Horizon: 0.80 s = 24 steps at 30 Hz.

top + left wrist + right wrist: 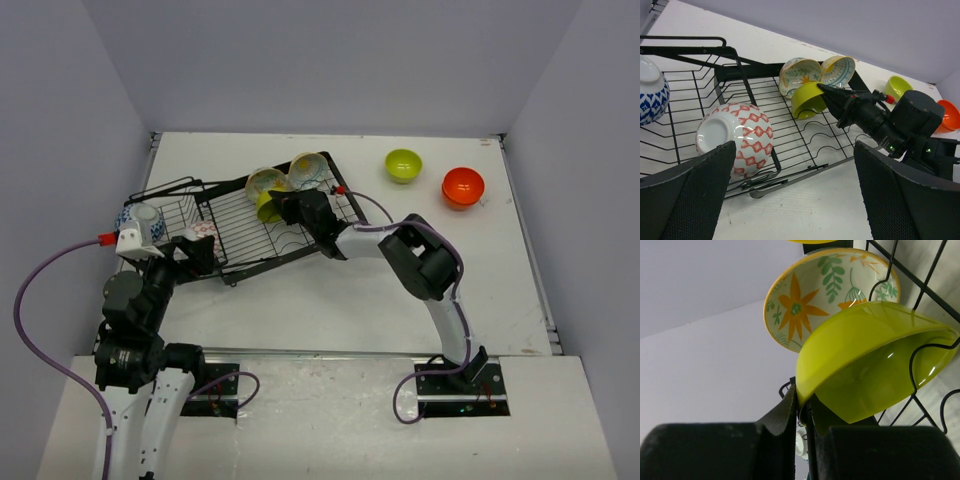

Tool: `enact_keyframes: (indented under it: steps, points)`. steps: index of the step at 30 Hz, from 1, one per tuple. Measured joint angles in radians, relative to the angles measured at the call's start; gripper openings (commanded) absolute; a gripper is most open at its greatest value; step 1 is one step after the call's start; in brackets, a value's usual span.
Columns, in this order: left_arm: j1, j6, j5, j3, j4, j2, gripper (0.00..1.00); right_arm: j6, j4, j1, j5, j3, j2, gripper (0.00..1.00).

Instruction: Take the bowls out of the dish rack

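Seven bowls are in view: five in the rack (250,238) and two on the bare table (350,290). The one rack lies askew towards the table's far left corner. At its left end, in the basket, sits a blue bowl (140,218). Just beside it, at the rack's near edge, a red-and-white bowl (735,140) is tipped over with its foot showing. At the rack's far right corner two cream bowls stand on edge, touching each other: a flower bowl (820,285) and a teal bowl (307,170). A yellow-green bowl (875,365) leans on edge just in front of the flower bowl. The right gripper (801,400) has its two fingers pinched together on this bowl's rim, which is caught between the pads. The left gripper (795,145) stands wide open with nothing in it, hovering at the rack's near edge by the red-and-white bowl. Near the table's far right corner, well apart from the rack, a lime bowl (404,164) and an orange bowl (463,186) sit upright side by side.
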Motion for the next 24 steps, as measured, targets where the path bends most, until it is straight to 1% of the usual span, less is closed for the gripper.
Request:
enact_keyframes:
  steps: [1, 5, 15, 24]
  points:
    - [0.000, 0.000, 0.000, 0.000, 0.000, -0.001, 1.00, 0.002, 0.018, 0.002, 0.005, -0.010, 0.000, 0.00]
    - [0.000, 0.000, 0.000, 0.000, 0.000, -0.002, 1.00, 0.005, 0.099, 0.002, 0.007, -0.049, 0.002, 0.00]
    - [0.000, 0.000, 0.001, 0.000, 0.000, -0.002, 1.00, -0.047, 0.330, -0.006, -0.047, -0.056, 0.063, 0.00]
    - [0.000, 0.000, 0.001, 0.000, 0.000, 0.000, 1.00, -0.101, 0.597, -0.024, -0.112, -0.070, 0.060, 0.00]
